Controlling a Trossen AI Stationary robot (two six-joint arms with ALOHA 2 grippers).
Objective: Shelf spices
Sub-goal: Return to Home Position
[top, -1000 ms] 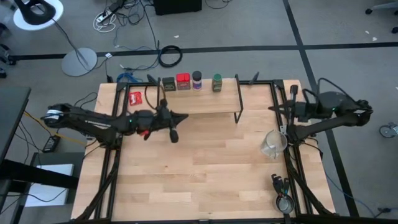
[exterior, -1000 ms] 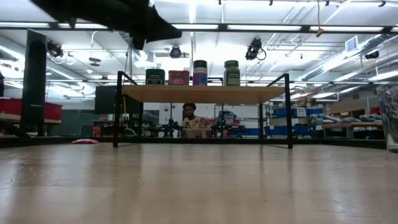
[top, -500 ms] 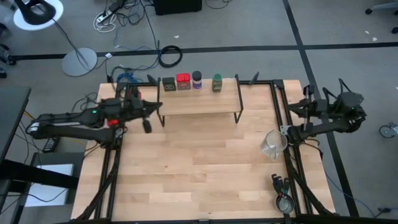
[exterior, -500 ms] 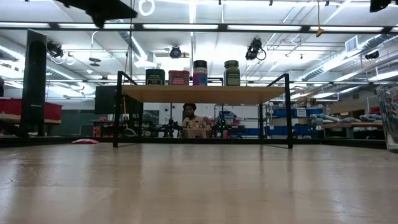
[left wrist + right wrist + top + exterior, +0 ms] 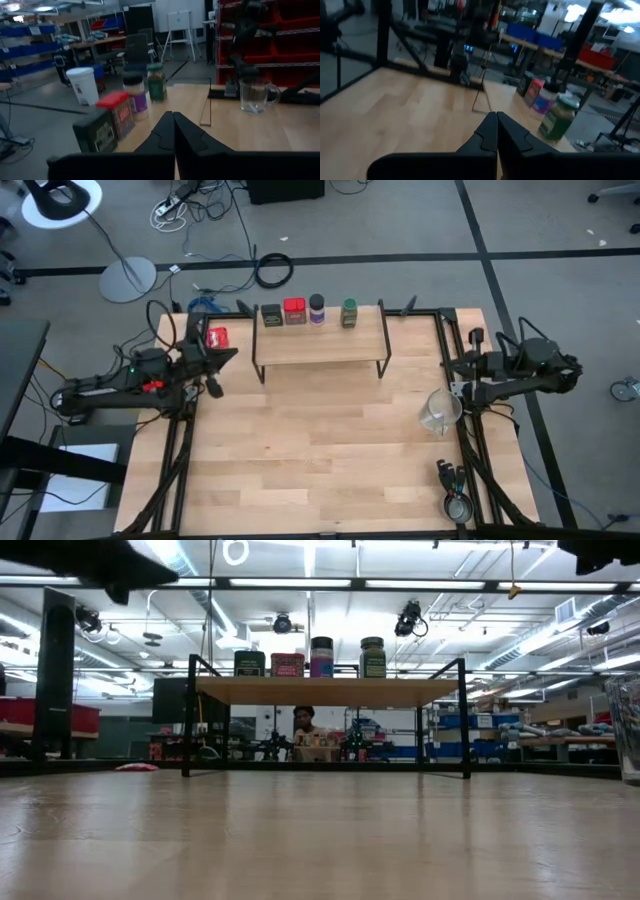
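Grey floor (image 5: 400,220) strewn with cables (image 5: 273,270) rings the wooden table (image 5: 320,460), and the job on it looks done. The left gripper (image 5: 222,360) hangs high over the table's left margin, its 2 fingers (image 5: 162,132) pressed flat together with nothing between them. Just beside it lies the red-and-white packet (image 5: 217,337), and a little farther on stand the black legs at the left end of the shelf (image 5: 320,345). All 4 spices are lined up along the plank's far edge: olive tin (image 5: 271,314), red tin (image 5: 294,310), blue-capped jar (image 5: 317,308) and green jar (image 5: 349,312). They stand upright, close together but not touching. The right gripper (image 5: 452,364) is at the table's right edge, likewise closed on nothing, with the glass mug (image 5: 438,412) near it.

The risk, as I judge it, is all in the parking. The left arm is close enough to the shelf's end that a sweep toward the middle could clip a leg. The rack looks light and the 4 containers sit right at the far lip, so 1 jolt might tip them off the back. The 2 jars are taller and narrower than the tins and would likely go first. On the other side, a drop or inward swing of the right arm could catch the mug and knock it over. A left arm dragging low could also snag the packet.
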